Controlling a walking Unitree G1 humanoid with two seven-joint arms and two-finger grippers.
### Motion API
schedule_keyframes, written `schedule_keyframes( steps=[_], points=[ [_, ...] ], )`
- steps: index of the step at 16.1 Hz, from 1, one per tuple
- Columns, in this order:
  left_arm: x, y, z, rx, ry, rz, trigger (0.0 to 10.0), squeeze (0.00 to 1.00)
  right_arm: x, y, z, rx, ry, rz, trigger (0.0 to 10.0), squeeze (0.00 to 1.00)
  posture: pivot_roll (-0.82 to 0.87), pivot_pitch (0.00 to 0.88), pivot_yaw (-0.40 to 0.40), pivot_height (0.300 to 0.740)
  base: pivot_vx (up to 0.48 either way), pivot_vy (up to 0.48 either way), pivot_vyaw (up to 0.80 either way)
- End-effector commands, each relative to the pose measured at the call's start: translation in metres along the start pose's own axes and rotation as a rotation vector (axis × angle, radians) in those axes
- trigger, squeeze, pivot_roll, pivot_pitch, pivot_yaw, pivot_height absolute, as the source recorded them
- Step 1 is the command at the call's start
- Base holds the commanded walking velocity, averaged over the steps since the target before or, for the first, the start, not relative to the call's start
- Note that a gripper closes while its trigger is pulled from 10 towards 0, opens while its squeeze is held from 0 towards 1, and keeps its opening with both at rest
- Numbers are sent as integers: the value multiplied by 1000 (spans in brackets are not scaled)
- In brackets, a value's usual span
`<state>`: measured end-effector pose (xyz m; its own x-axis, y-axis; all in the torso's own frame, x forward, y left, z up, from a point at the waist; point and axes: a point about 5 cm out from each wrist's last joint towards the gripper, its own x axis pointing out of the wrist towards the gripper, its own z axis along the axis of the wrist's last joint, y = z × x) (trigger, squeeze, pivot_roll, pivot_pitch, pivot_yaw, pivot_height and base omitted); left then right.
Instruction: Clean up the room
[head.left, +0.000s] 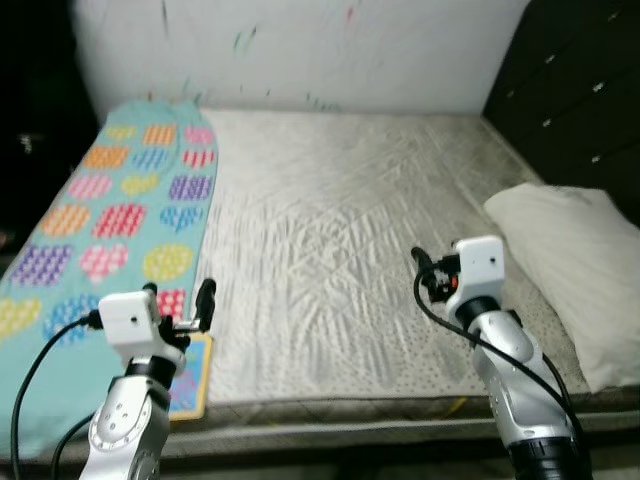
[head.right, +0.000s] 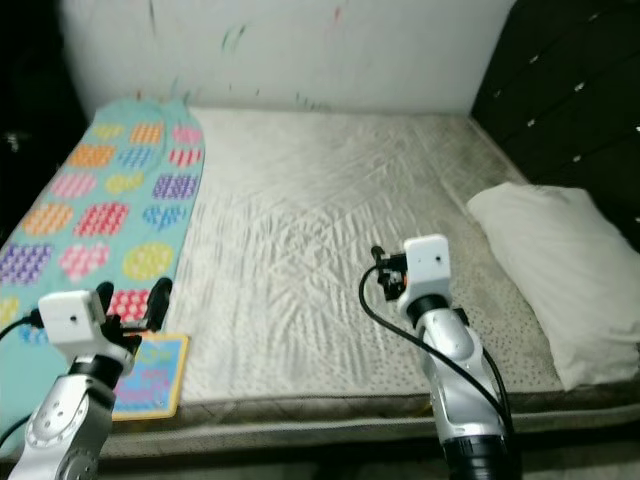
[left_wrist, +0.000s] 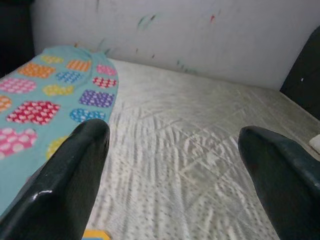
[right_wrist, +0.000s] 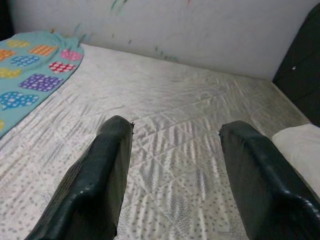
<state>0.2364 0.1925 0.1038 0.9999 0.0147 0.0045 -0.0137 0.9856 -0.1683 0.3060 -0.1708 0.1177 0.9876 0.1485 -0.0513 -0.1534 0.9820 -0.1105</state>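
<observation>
A: Head views first?
B: Bare quilted mattress (head.left: 340, 230), heart-print teal blanket (head.left: 110, 220) laid down its left side, white pillow (head.left: 575, 265) at the right edge. A kids' book (head.right: 150, 375) sits at the near left, half on the blanket, just beside the left gripper (head.left: 190, 305). Right gripper (head.left: 425, 272) hovers over the near-middle of the mattress, holding nothing.
A: Left wrist?
B: Both black fingers (left_wrist: 65, 185) spread wide, empty, mattress between them, blanket to the left. Just a sliver of the book's corner at the frame edge (easy to miss), so the head views tell you what it is.
A: Right wrist?
B: Fingers (right_wrist: 95, 185) apart too, nothing held. Pillow edge (right_wrist: 300, 145) peeks in at the right; scribbles on the far wall (right_wrist: 165, 25) read clearer here than from the head.
A: Risks?
B: My guess: book is the next pick, and it lies flat. Fingers could snag blanket w/ it, or shove it off the near edge, since it's close to the drop.
</observation>
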Motion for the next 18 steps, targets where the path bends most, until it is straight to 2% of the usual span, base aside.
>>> schedule_keyframes(
  steps=[1, 2, 5, 11, 18],
  points=[
    [1, 4, 2, 11, -2, 10, 10000, 0, 3, 3, 6, 0, -23, 9, 10000, 0, -33, 13, -41, 740, 0, 480, 0],
    [1, 3, 3, 12, -8, 6, 10000, 0, 2, 4, 6, 0, -23, 12, 10000, 0, -35, 12, -42, 740, 0, 480, 0],
    [0, 0, 6, -20, -35, -28, 10000, 0, 2, 5, 5, -2, -23, 19, 10000, 0, -36, 11, -44, 740, 0, 0, 0],
    [0, -2, 7, -30, -36, -54, 10000, 0, 3, 5, 6, -5, -27, 16, 10000, 0, -36, 14, -42, 740, 0, 0, 0],
    [-1, -4, 8, -27, -39, -68, 10000, 0, 3, 6, 5, -4, -24, 17, 10000, 0, -32, 19, -41, 740, 250, 0, 0]
  ],
)
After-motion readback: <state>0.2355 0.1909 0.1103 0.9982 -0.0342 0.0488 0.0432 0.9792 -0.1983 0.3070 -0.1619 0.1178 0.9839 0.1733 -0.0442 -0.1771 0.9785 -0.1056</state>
